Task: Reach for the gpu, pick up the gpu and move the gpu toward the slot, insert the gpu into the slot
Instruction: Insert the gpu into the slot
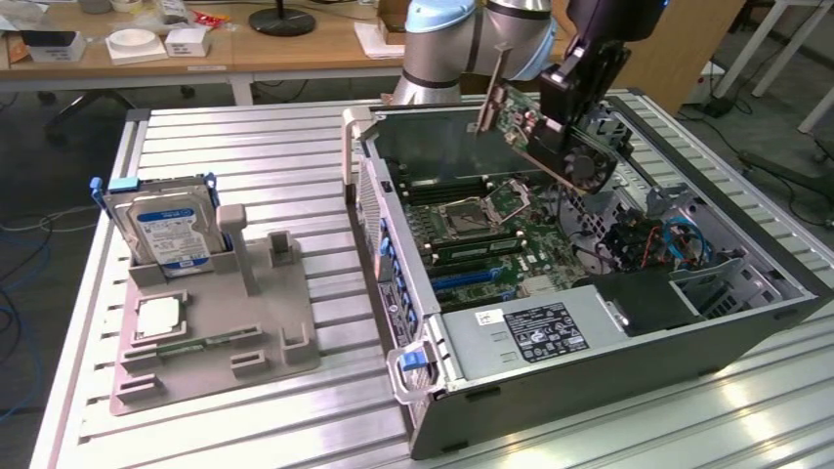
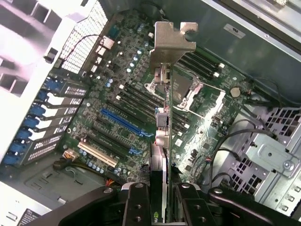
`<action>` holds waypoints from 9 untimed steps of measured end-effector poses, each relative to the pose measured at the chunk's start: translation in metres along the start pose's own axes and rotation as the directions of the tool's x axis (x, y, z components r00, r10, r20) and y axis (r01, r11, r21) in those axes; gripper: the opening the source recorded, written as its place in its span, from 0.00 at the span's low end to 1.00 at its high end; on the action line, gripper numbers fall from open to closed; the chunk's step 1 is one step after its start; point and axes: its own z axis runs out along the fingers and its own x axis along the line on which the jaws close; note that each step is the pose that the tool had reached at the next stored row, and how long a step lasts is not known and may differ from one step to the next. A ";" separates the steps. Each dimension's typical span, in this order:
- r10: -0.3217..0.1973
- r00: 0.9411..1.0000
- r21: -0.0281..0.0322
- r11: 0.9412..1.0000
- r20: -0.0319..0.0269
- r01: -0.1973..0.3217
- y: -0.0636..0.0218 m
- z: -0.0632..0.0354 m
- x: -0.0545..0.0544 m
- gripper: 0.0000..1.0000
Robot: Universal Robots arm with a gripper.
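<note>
Exterior view, upper middle: claw (image 1: 563, 137) half-closed on the gpu (image 1: 528, 117), tilted above the open case (image 1: 600, 391), mid-carry I'd say, its edge needing squaring over the blue slot (image 2: 124, 123).

A ribbed aluminium table (image 1: 261, 137) carries two things, just beside each other but not touching: a grey moulded parts tray (image 1: 268, 332) toward the exterior view's left and an open tower computer case (image 1: 612, 371) lying on its side toward the right.
</note>
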 end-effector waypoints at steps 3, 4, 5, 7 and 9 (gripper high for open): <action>-0.031 1.000 0.000 1.000 -0.001 0.031 0.0000 0.0000 0.000 0.26; -0.040 0.999 0.000 0.999 -0.001 0.040 0.0000 0.0000 0.000 0.26; -0.049 0.999 0.000 0.999 -0.001 0.049 0.0000 0.0000 0.000 0.26; -0.070 0.998 0.000 0.998 -0.001 0.070 0.0000 0.0000 0.000 0.26; -0.095 0.995 0.001 0.995 -0.002 0.095 0.0000 0.0000 0.000 0.26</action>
